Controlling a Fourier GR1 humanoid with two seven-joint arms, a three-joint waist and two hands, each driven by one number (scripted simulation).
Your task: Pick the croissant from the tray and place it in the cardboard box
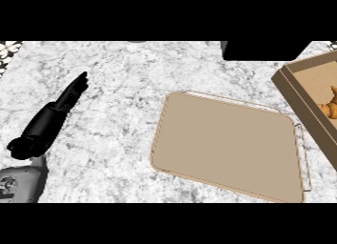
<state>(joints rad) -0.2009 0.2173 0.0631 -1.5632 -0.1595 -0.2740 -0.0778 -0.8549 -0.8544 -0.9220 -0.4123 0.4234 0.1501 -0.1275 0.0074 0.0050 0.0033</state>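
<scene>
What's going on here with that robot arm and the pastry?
Nothing is being handled at this moment. The croissant already lies inside the cardboard box at the right edge of the counter. The tan tray in the middle has nothing on it. The robot's left hand rests at the left, fingers straight, touching neither tray nor box. Its right hand is out of sight.

No readable text, label, brand, number or sign on anything in view.
</scene>
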